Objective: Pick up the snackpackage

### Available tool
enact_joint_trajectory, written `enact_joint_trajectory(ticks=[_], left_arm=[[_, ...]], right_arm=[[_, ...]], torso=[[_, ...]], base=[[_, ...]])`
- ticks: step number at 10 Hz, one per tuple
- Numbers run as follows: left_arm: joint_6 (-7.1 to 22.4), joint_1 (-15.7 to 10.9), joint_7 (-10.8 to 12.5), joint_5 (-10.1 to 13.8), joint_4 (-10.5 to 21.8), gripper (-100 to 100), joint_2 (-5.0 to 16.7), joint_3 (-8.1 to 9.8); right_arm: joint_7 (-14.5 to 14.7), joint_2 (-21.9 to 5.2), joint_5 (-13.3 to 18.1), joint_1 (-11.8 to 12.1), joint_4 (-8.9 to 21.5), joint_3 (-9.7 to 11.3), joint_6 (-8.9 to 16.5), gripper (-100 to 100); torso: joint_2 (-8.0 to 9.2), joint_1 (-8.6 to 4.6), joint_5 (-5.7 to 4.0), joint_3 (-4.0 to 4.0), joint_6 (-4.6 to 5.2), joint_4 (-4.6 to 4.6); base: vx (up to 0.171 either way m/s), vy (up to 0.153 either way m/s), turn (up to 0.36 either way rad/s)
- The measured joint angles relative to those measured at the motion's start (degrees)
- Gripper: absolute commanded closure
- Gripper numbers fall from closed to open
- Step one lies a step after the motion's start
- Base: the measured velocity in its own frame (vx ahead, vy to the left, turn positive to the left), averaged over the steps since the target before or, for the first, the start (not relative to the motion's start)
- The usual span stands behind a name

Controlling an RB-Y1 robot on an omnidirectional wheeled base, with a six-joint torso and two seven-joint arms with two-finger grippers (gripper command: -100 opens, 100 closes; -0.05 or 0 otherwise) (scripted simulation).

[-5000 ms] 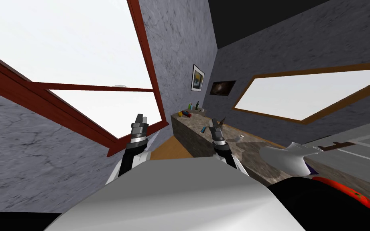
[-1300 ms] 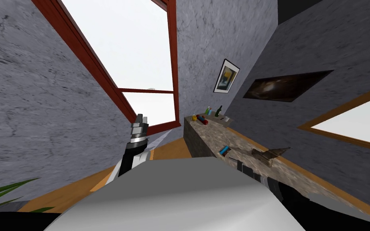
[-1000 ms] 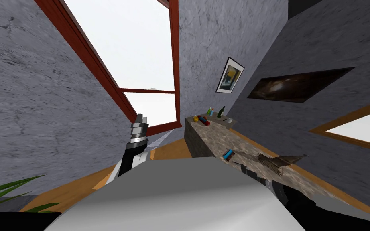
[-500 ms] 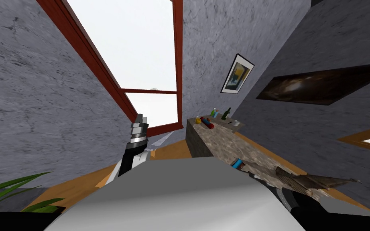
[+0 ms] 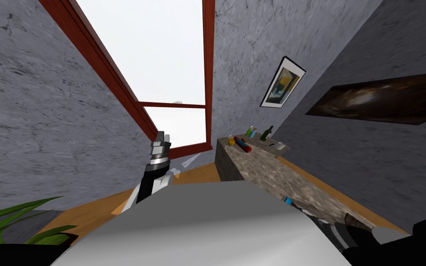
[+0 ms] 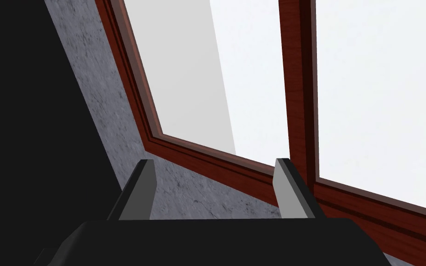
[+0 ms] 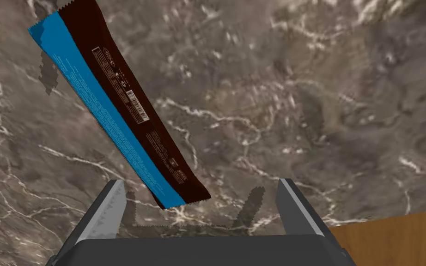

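The snack package (image 7: 119,106) is a long flat wrapper, blue along one side and dark brown along the other, lying on a brown marbled counter (image 7: 300,92). My right gripper (image 7: 200,203) hovers open just above the counter. The wrapper's near end reaches between its fingers, closer to one of them, and neither finger touches it. In the head view a blue tip of the package (image 5: 289,200) peeks out beside my chest at the lower right. My left gripper (image 5: 161,137) is held up by the window, and its wrist view has the gripper (image 6: 214,189) open and empty.
The counter (image 5: 263,171) runs along the right wall. At its far end lie a red cylinder (image 5: 243,145), a yellow item (image 5: 230,141), bottles (image 5: 266,133) and a white cup (image 5: 280,146). Wooden floor (image 7: 392,235) borders the counter. Plant leaves (image 5: 18,221) are at the lower left.
My head view has swung, so the counter and the blue package have slid toward the lower right and the right arm has sunk behind my chest. The left arm keeps its pose.
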State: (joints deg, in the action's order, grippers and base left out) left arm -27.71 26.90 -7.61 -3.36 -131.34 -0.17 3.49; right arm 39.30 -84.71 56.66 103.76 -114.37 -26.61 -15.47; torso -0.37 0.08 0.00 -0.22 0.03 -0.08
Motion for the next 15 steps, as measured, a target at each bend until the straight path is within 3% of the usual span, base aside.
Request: enact_joint_trajectory(ticks=[5, 7, 8, 9, 12, 15], left_arm=[[0.0, 0.0, 0.0, 0.0, 0.0, 0, 0.0, 0.00], [0.0, 0.0, 0.0, 0.0, 0.0, 0, 0.0, 0.00], [0.0, 0.0, 0.0, 0.0, 0.0, 0, 0.0, 0.00], [0.0, 0.0, 0.0, 0.0, 0.0, 0, 0.0, 0.00], [0.0, 0.0, 0.0, 0.0, 0.0, 0, 0.0, 0.00], [0.0, 0.0, 0.0, 0.0, 0.0, 0, 0.0, 0.00]], right_arm=[[2.9, -7.6, 5.9, 6.9, 2.8, -1.2, 3.1, -100], [4.3, -9.3, 6.8, 7.6, 4.1, -1.1, 3.1, -100], [4.3, -9.3, 6.9, 7.6, 4.1, -1.2, 3.1, 0], [4.3, -9.3, 6.9, 7.6, 4.1, -1.2, 3.1, -100], [3.5, -13.4, 5.7, 4.7, 4.9, 2.4, 5.2, -100], [2.0, -17.1, 5.3, 3.5, 5.1, 4.2, 7.4, -100]], torso=[[-0.02, 0.02, 0.01, -0.01, 0.01, -0.01], [0.14, 0.04, 0.01, 0.08, 0.03, 0.03], [0.24, 0.05, 0.01, 0.14, 0.04, 0.06], [0.30, 0.06, 0.01, 0.18, 0.04, 0.08], [0.32, 0.08, 0.01, 0.19, 0.04, 0.08], [0.30, 0.10, 0.02, 0.18, 0.04, 0.08]], base=[[0.087, -0.005, 0.077], [0.026, -0.004, 0.014], [0.000, 0.000, 0.000], [0.002, -0.009, -0.086], [0.004, 0.006, -0.033], [0.007, 0.011, -0.039]])
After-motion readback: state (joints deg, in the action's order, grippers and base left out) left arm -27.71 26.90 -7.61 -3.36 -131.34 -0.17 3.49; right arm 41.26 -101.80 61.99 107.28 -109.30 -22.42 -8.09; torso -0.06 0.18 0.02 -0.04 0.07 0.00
